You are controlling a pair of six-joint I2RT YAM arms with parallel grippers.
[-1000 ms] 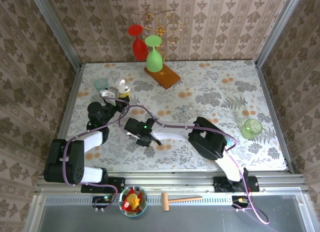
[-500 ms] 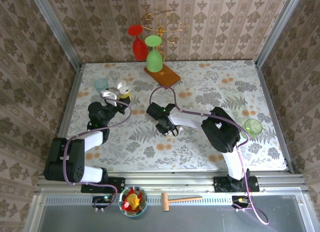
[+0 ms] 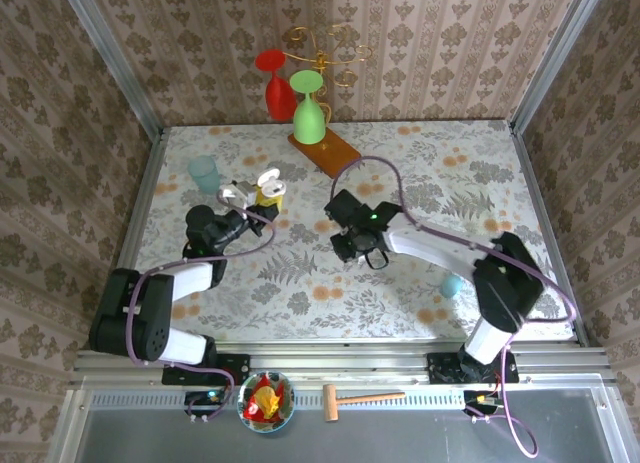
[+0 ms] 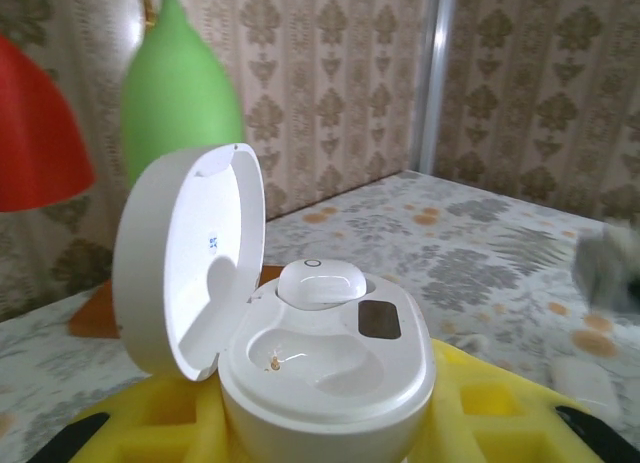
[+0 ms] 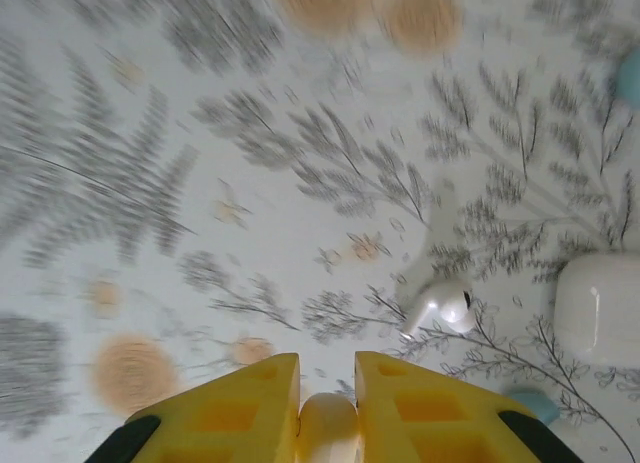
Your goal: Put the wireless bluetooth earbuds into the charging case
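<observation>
Two yellow fingers [image 5: 230,408] of the right gripper [image 5: 327,378] are set narrowly, and a small pale earbud [image 5: 328,428] is pinched between them. Under this gripper the flowered table [image 5: 150,183] is seen blurred. A second earbud [image 5: 440,305] is laid loose on it, near a white case [image 5: 598,308] at the right edge of the wrist view, and the two are apart. From above, the right gripper is found over the middle of the table, with its arm stretched across from the near right corner. The left gripper [image 4: 320,443] is closed on an open case [image 4: 330,378], which is held upright between its yellow fingers [image 4: 480,413]. The lid [image 4: 185,268] is tilted up on the left side. Inside the open case, a third earbud [image 4: 320,281] is seated in the far socket, while the near socket [image 4: 290,358] is empty. From above, this gripper is placed over the far left part of the table, near a teal cup [image 3: 203,171]. Behind it, a green glass [image 3: 308,111] and a red glass [image 3: 274,83] are hung upside down from a gold rack [image 3: 330,38] on a wooden base [image 3: 325,153].
</observation>
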